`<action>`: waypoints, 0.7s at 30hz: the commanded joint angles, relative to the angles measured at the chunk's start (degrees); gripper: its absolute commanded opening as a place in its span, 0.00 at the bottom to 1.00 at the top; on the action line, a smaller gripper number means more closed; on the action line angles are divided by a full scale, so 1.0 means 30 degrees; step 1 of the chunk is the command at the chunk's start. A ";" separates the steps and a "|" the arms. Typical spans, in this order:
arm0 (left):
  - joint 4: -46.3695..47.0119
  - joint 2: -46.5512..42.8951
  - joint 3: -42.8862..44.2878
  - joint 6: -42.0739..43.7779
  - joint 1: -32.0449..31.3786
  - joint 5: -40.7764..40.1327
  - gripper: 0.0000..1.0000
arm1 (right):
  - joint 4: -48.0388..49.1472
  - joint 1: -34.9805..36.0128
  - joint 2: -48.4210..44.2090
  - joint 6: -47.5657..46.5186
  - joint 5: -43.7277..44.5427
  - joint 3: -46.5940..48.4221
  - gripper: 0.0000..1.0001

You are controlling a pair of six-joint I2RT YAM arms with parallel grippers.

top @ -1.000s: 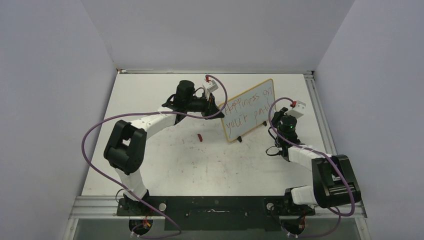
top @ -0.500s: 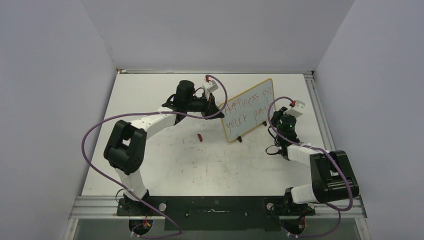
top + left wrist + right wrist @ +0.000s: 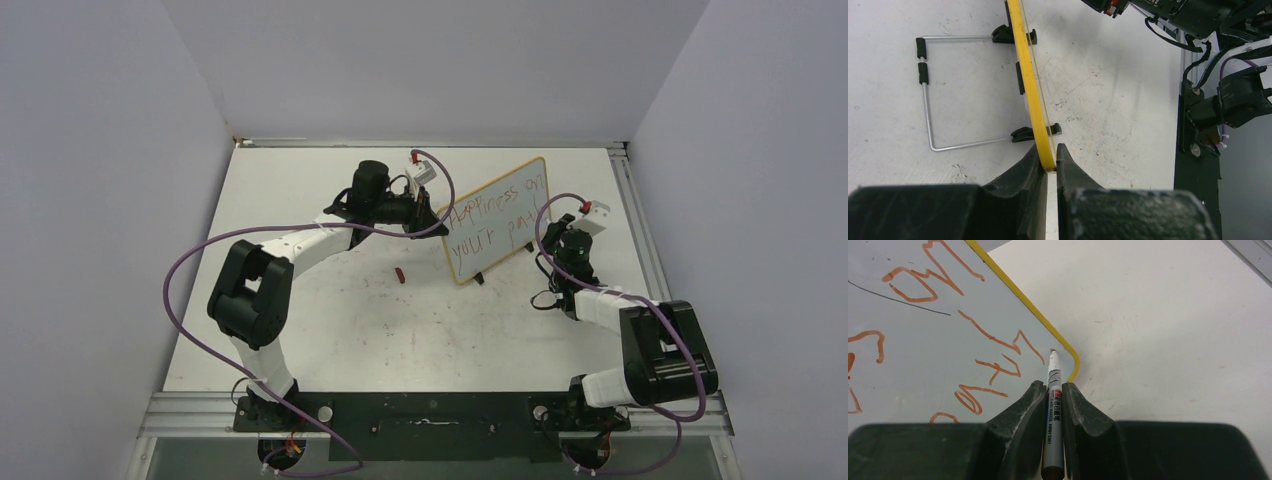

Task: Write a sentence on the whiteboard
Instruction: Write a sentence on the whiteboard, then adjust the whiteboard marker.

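Two red handwritten lines point(image 3: 495, 212) slant across the yellow-framed whiteboard point(image 3: 482, 263).

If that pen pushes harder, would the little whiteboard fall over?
Probably not: the left hand pinches the whiteboard by its edge, steadying it. Alone it looks light and tippy, propped on a thin wire stand. The panel seems stiff.

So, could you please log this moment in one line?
left tool: shut on whiteboard frame | right tool: shut on marker, tip near corner | sentence: two red lines
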 commanded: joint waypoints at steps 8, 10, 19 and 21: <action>0.0318 -0.1132 0.0307 -0.0458 -0.0232 0.0543 0.05 | -0.4319 -0.0296 -0.8175 0.1537 0.6846 -0.0458 0.05; 0.0382 -0.1170 0.0253 -0.0522 -0.0258 0.0538 0.10 | -0.4346 -0.0303 -0.9276 0.1482 0.6253 -0.0352 0.05; 0.0903 -0.1816 -0.0233 -0.0739 -0.0260 0.0234 0.43 | -0.5514 -0.0344 -1.0124 0.1436 0.3421 0.1251 0.05; 0.0971 -0.2009 -0.0413 -0.0743 -0.0260 0.0099 0.52 | -0.5590 -0.0341 -1.0272 0.1593 0.3290 0.1263 0.05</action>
